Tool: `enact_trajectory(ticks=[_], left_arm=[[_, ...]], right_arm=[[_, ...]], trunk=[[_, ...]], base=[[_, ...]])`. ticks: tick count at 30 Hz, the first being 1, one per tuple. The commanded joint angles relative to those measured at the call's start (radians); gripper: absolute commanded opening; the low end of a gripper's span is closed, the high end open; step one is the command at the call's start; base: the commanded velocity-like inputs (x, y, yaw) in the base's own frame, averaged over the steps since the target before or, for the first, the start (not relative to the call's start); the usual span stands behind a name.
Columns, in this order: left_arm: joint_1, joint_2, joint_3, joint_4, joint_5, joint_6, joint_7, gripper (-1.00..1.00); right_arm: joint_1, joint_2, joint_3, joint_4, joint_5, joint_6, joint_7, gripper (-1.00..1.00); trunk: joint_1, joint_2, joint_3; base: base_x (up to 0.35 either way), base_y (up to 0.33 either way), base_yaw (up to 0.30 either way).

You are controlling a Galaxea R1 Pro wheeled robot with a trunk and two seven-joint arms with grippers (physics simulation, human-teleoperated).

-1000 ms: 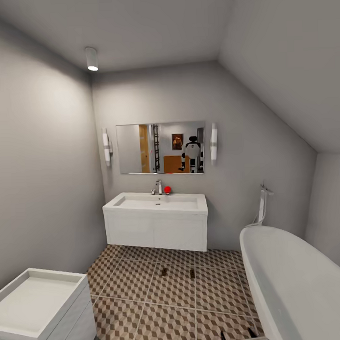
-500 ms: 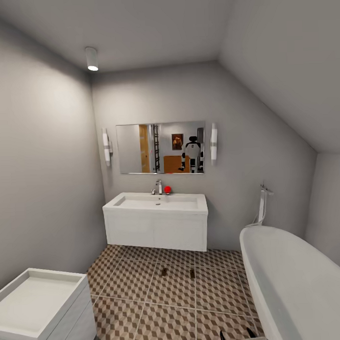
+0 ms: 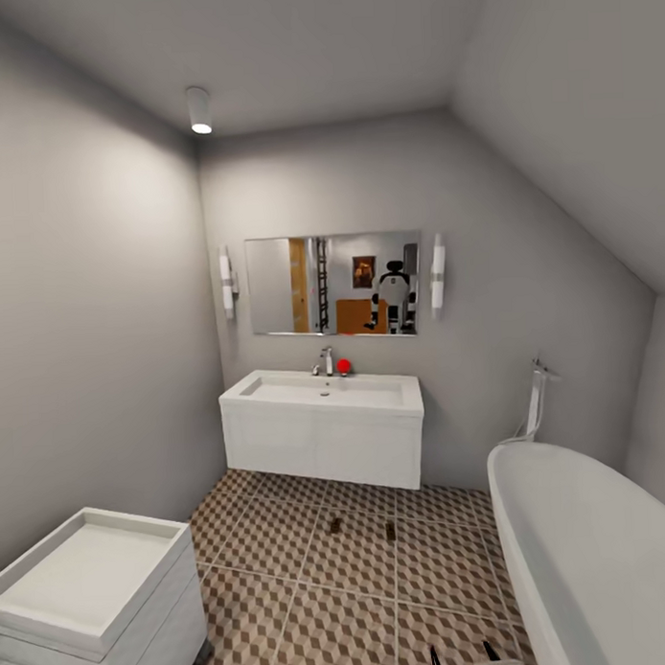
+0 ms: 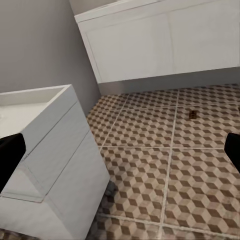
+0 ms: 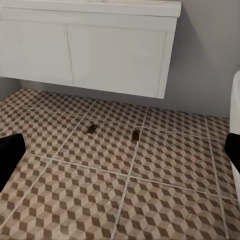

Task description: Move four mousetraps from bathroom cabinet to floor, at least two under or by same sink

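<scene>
Two mousetraps (image 5: 92, 129) (image 5: 135, 134) lie flat on the patterned bathroom floor (image 5: 125, 190), a little apart and just in front of the wall-hung sink (image 3: 321, 391), ahead of the right end effector (image 5: 120, 150); I judge they were set there to meet the rule that two sit beside one sink. Both the right and the left end effector (image 4: 120, 150) have fingers spread wide and carry nothing, so the other two traps seemingly remain to be fetched from the cabinet.
</scene>
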Motion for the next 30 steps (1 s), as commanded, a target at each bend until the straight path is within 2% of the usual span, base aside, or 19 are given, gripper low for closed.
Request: enact_trajectory(ticks=[1, 17, 30], left_arm=[[-0.001, 0.0, -0.009, 0.001, 0.007, -0.003, 0.003, 1.0], [-0.001, 0.0, -0.009, 0.001, 0.007, -0.003, 0.003, 1.0], [-0.001, 0.001, -0.009, 0.001, 0.007, -0.003, 0.003, 1.0]], right_arm=[[0.0, 0.0, 0.007, 0.001, -0.001, -0.002, -0.005, 1.0], [0.0, -0.002, 0.007, 0.001, -0.001, -0.002, -0.007, 1.0], [0.0, -0.015, 0.006, 0.002, 0.0, -0.003, -0.005, 1.0]], trunk=[[0.0, -0.001, -0.002], [0.0, -0.001, -0.02], [0.0, -0.001, -0.023]], base=[[0.0, 0.0, 0.174], [0.0, 0.0, 0.17], [0.0, 0.0, 0.026]])
